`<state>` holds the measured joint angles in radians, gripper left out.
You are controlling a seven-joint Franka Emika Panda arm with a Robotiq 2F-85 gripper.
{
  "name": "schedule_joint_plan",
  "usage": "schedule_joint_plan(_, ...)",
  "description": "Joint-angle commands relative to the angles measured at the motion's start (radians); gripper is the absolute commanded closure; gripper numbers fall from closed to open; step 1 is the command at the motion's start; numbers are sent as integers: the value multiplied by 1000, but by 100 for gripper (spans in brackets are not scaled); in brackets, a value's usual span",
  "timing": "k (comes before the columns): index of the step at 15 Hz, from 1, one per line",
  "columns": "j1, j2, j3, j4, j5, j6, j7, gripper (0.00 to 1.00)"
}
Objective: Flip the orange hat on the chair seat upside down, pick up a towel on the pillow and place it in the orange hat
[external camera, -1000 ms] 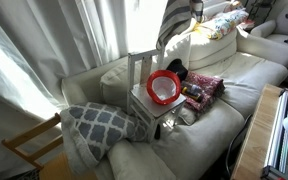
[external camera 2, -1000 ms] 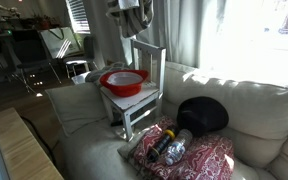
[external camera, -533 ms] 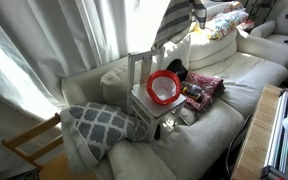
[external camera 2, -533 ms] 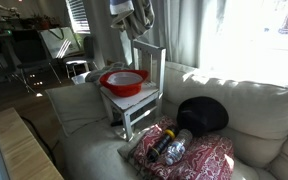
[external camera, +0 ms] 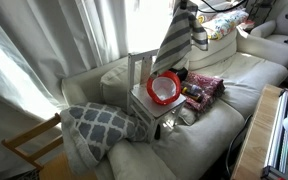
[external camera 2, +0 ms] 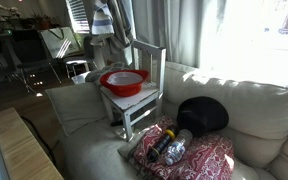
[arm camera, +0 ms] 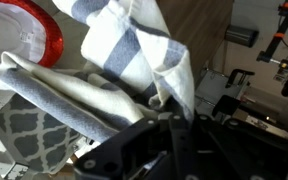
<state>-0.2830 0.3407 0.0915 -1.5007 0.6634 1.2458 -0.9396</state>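
**Striped towel hangs from the clenched tool above the upturned hat**

In an exterior view, the towel [external camera: 177, 42] dangles in a long grey-striped fold from the top of the picture, its lower end just above the orange hat [external camera: 163, 89] and not touching it. The hat sits with its pale inside facing up on the table [external camera: 147, 104], here the flat white seat of a small slat-backed chair standing on the sofa [external camera: 199, 130]. A grey-and-white lattice pillow [external camera: 99, 124] lies beside the chair. A red-pink patterned cushion [external camera: 206, 86] lies on the hat's other side, and the cream pillow [external camera: 220, 48] rests further back.

In an exterior view from lower down, the towel [external camera 2: 102, 20] hangs in the air up and to one side of the hat [external camera 2: 123, 81], well clear of it. The hat rests like a bowl on the table [external camera 2: 142, 101]. The patterned cushion [external camera 2: 199, 158] lies in the foreground, with a round black object [external camera 2: 203, 115] behind it.

In the wrist view, the tool [arm camera: 170, 112] is clenched on a bunched corner of the towel [arm camera: 134, 55], which fills part of the picture. Part of the hat [arm camera: 29, 30] shows at the upper corner, and the lattice pillow [arm camera: 24, 130] shows below it.
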Motion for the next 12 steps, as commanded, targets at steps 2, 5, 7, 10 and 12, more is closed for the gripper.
schedule_joint_plan(2, 82, -35, -67, -110, -121, 146, -64, 99)
schedule_joint_plan(5, 103, -20, -69, -136, -153, 244, -52, 99)
schedule_joint_plan(7, 113, -2, -64, -147, -164, 293, -54, 99)
schedule_joint_plan(10, 133, 26, -58, -159, -193, 342, -38, 99)
schedule_joint_plan(12, 149, 43, -61, -162, -238, 368, -10, 99)
